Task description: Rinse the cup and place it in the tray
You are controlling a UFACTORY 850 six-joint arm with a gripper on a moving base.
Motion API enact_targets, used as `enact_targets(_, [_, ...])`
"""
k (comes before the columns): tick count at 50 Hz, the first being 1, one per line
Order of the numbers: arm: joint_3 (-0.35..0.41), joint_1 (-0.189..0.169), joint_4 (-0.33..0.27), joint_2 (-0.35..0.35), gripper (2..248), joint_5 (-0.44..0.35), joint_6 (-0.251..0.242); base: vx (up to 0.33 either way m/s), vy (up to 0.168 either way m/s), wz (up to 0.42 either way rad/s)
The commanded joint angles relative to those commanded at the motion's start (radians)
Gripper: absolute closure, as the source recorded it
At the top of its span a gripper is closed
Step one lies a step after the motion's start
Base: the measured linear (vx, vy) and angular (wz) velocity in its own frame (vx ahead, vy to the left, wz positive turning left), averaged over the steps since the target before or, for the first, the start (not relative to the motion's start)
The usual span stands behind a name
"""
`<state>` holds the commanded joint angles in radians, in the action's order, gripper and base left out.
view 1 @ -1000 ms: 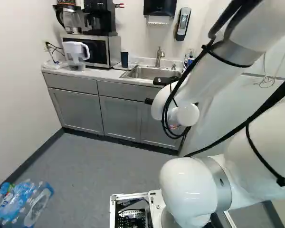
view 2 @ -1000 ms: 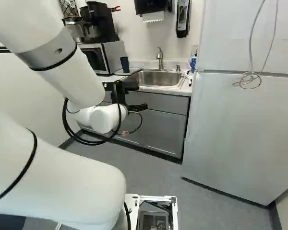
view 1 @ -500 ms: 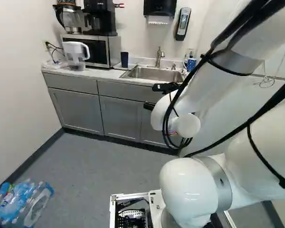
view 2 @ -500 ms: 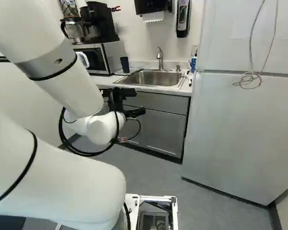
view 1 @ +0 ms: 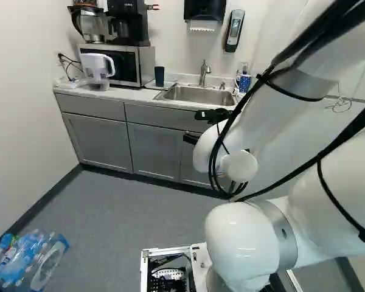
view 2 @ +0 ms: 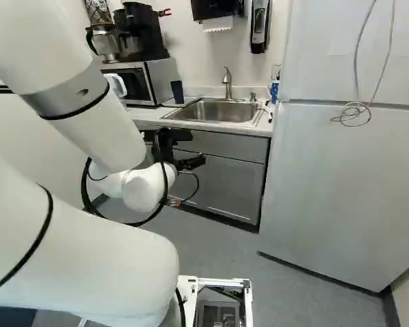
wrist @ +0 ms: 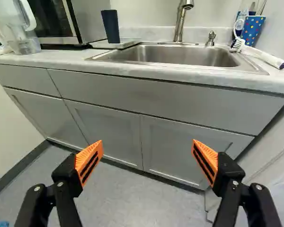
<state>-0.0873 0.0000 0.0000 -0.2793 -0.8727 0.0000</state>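
Standing upright on the thin tray point(wrist: 114, 44) left of the sink point(wrist: 180, 56), near the back edge of the tabletop point(wrist: 61, 57), the dark cup point(wrist: 110, 27) lay ahead, above and left of the wide-open, empty pincer point(wrist: 147, 143); reaching it probably called for rising over the front edge.

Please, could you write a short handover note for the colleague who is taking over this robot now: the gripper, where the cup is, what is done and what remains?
Gripper: open, nothing between its fingers, in front of the grey cabinets.
Cup: dark, upright on a flat tray between the microwave and the sink.
Done: if this is the intended tray, the placing looks complete. Rinsing cannot be confirmed; no water shows at the faucet.
Left: probably only confirm the rinse; if it was not done, pick up the cup, rinse it and set it back.
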Motion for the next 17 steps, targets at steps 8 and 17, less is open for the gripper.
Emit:
enact_targets(8, [0.000, 0.000, 0.000, 0.000, 3, 0.000, 0.000, 0.000, 0.000, 0.000])
enact_targets(17, [0.000, 0.000, 0.000, 0.000, 3, 0.000, 0.000, 0.000, 0.000, 0.000])
